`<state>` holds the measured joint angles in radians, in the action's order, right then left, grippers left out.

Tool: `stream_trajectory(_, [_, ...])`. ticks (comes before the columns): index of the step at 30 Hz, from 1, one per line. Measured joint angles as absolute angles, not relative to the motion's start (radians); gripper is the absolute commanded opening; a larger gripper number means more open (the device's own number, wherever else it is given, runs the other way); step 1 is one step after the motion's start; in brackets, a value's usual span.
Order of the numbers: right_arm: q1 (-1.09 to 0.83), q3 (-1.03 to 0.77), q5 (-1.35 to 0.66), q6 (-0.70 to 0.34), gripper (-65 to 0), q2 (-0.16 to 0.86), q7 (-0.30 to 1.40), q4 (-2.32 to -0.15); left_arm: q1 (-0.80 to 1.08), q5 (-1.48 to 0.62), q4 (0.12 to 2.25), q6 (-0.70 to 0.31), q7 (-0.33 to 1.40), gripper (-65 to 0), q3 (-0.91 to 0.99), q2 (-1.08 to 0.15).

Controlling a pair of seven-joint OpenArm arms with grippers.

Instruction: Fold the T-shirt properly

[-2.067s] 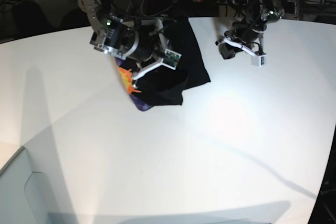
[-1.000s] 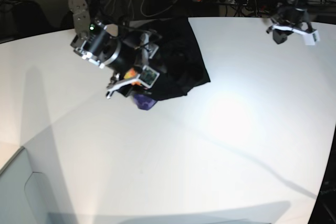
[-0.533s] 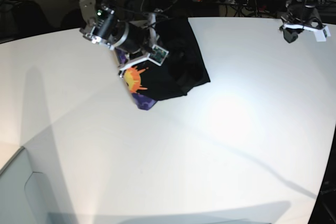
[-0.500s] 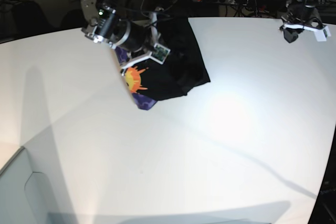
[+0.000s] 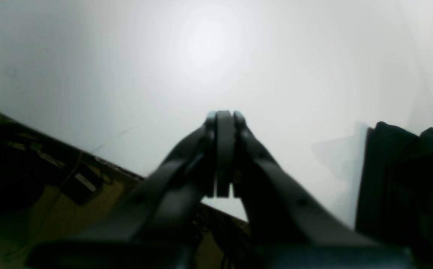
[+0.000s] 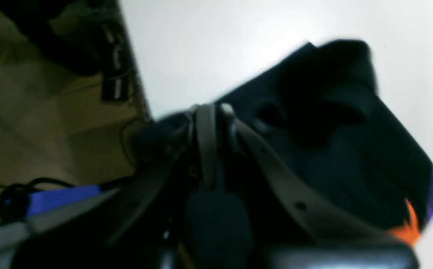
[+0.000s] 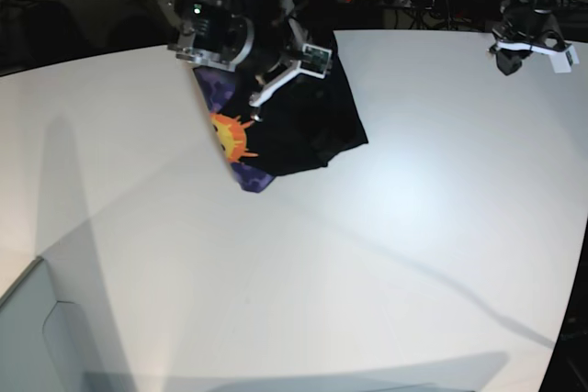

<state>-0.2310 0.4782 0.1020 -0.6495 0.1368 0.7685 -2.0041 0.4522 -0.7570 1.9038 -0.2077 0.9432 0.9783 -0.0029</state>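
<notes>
The right gripper (image 6: 211,112) has its jaws together with no cloth visibly pinched between them; it hangs well above the far part of the large black short-sleeved cloth T-shirt (image 7: 308,121). The left gripper (image 5: 220,119) is likewise closed on nothing, well apart at the far corner of the white table (image 7: 386,254). The T-shirt lies bunched in a compact, uneven bundle near the table's far edge, with its orange-yellow sun print (image 7: 231,138) and a purple patch showing at the near-left side. Probable faults from this state: the bundle is skewed and its layers do not align, so any further fold would likely lock in creases; a closed claw lowered onto the cloth could drag the layers instead of gripping them; the garment's closeness to the far edge means a push in that direction could slide part of it off the table
</notes>
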Motion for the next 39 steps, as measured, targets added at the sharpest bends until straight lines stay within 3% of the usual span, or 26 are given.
stream_trajectory(6, [-0.132, 0.388, 0.099, -0.648, -64.9, 0.087, 0.766, -1.971, 0.460, -0.758, 1.904, -0.207, 0.944, -65.0, 1.039, 0.001])
stream_trajectory(17, [0.022, 0.336, 0.107, -0.649, -64.9, 0.015, 0.775, -1.682, 0.487, -0.760, 1.904, -0.211, 0.947, -65.0, 1.093, 0.004])
stream_trajectory(28, [0.027, 0.540, 0.099, -0.649, -64.9, -0.061, 0.767, -1.682, 0.505, -0.760, 1.904, -0.210, 0.946, -65.0, 1.094, 0.006])
stream_trajectory(35, [0.033, 0.395, 0.105, -0.648, -64.9, -0.024, 0.778, -1.821, 0.504, -0.760, 1.904, -0.211, 0.944, -65.0, 1.094, 0.003])
stream_trajectory(39, [0.052, 0.316, 0.108, -0.649, -64.9, -0.018, 0.782, -1.776, 0.501, -0.760, 1.904, -0.211, 0.944, -65.0, 1.094, 0.006])
